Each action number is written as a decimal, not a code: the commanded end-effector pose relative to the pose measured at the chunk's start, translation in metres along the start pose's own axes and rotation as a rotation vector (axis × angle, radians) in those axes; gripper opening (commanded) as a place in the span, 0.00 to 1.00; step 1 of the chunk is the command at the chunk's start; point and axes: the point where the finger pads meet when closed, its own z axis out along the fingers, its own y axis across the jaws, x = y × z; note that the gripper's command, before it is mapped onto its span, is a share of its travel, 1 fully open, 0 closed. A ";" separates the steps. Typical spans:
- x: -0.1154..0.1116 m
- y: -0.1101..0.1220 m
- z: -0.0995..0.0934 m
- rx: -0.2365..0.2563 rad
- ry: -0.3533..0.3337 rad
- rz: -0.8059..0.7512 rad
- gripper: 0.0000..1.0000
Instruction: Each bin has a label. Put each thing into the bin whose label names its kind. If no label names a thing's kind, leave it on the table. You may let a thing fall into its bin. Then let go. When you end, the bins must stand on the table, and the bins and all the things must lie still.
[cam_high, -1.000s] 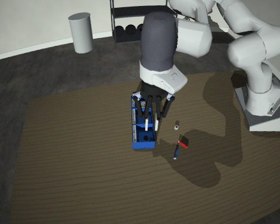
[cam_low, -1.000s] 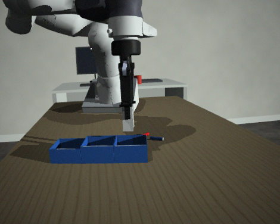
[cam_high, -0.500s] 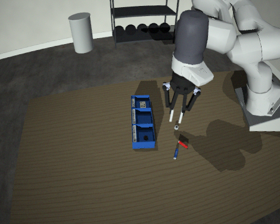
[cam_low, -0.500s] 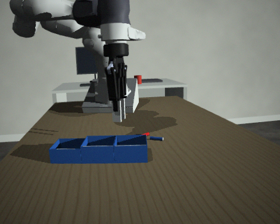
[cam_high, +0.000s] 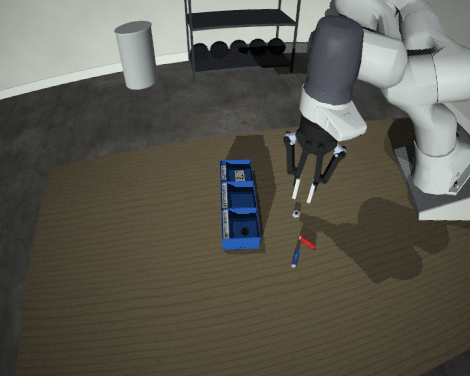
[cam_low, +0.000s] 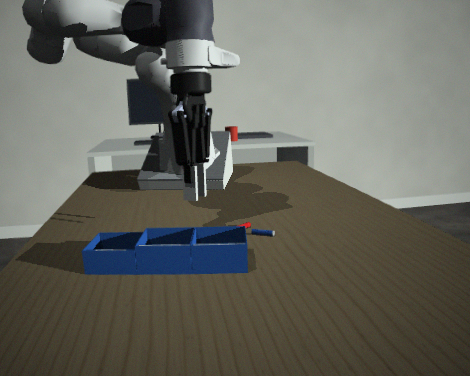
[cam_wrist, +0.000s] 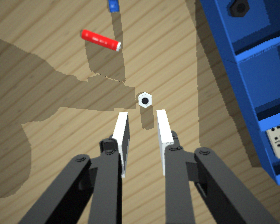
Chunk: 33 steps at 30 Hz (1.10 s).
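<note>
End effector (cam_wrist: 142, 131) narrowly apart, empty; hex nut (cam_wrist: 145, 100) on surface at 12 o'clock, just beyond fingertips.

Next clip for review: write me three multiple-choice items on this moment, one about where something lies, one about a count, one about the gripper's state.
1. Where does the small white hex nut lie?
A. In a bin compartment
B. On the wooden table, just ahead of the fingertips
C. Between the fingers

2. How many compartments has the blue plastic bin row?
A. Two
B. Three
C. Five

3. What is the state of the black two-finger gripper?
A. Narrowly parted, holding nothing
B. Shut on the red cylinder
C. Spread fully wide

Answers:
1. B, as the wrist view shows the nut on the table beyond the white pads.
2. B, as the exterior view shows three cells side by side.
3. A, as the gap between the pads shows only table, and the red cylinder lies apart.
</note>
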 end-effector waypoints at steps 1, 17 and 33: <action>0.003 0.001 -0.001 0.000 0.004 0.028 0.19; 0.006 0.003 -0.001 0.000 0.004 0.028 0.19; 0.006 0.003 -0.001 0.000 0.004 0.028 0.19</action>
